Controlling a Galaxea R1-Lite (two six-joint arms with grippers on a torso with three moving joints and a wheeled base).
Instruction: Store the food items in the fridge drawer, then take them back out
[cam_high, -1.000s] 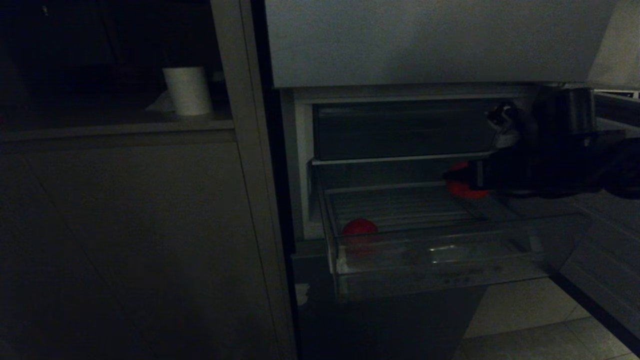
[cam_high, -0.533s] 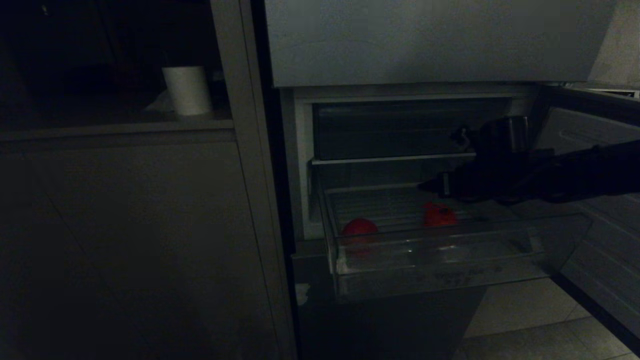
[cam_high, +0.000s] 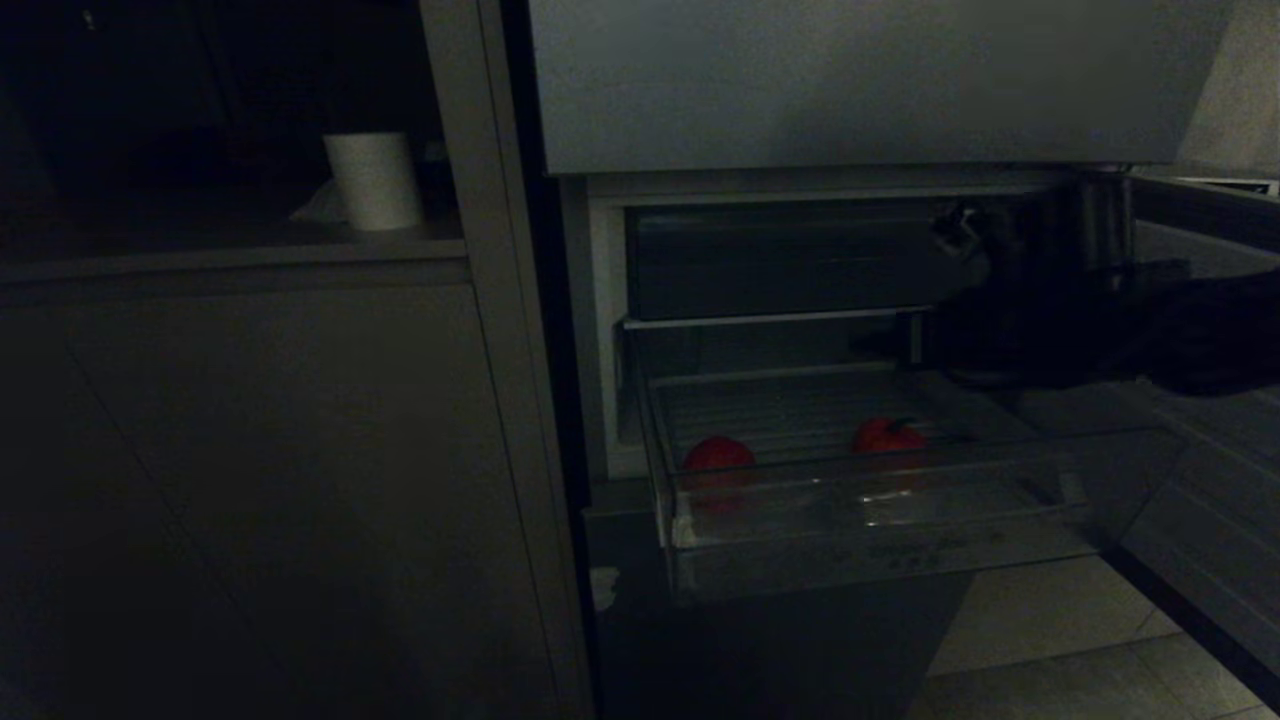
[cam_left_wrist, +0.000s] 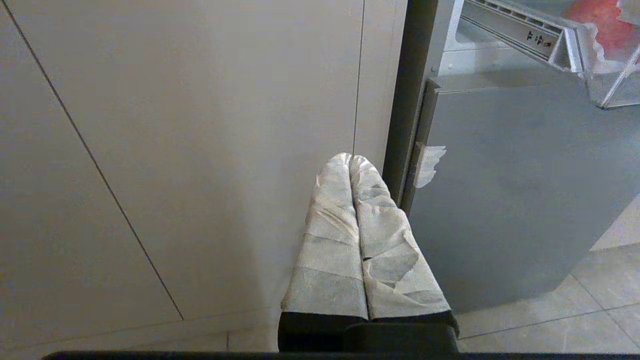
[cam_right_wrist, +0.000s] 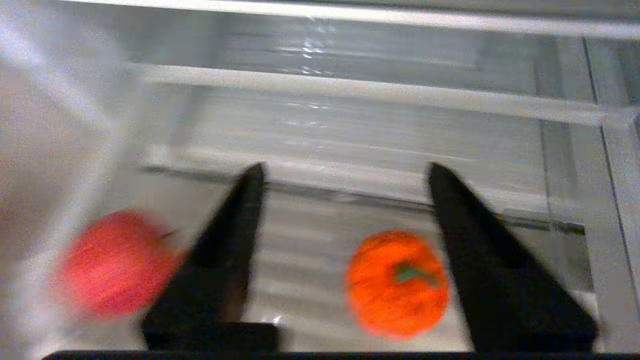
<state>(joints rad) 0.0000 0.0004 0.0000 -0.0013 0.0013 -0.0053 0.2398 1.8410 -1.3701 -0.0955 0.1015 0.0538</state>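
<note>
The fridge drawer (cam_high: 870, 505) is pulled out, clear with a ribbed bottom (cam_right_wrist: 310, 235). Two food items lie in it: a red one (cam_high: 718, 455) (cam_right_wrist: 115, 262) at its left front corner and a round orange-red one with a green stem (cam_high: 888, 436) (cam_right_wrist: 397, 282) near the middle front. My right gripper (cam_high: 885, 345) (cam_right_wrist: 345, 167) hovers open above the drawer's right part, holding nothing; the orange-red item lies below, in line with its fingers. My left gripper (cam_left_wrist: 350, 159), wrapped in white tape, is shut and parked low by the cabinet front.
A darker compartment (cam_high: 800, 260) sits above the drawer. The open fridge door (cam_high: 1200, 480) stands at the right, over tiled floor (cam_high: 1050, 620). A white paper roll (cam_high: 375, 180) stands on the counter to the left. The cabinet front (cam_left_wrist: 175, 150) fills the left.
A second ago my right gripper held the orange-red item above the drawer's right side. It let go, the item now lies in the drawer, and the gripper has lifted and pulled back rightward.
</note>
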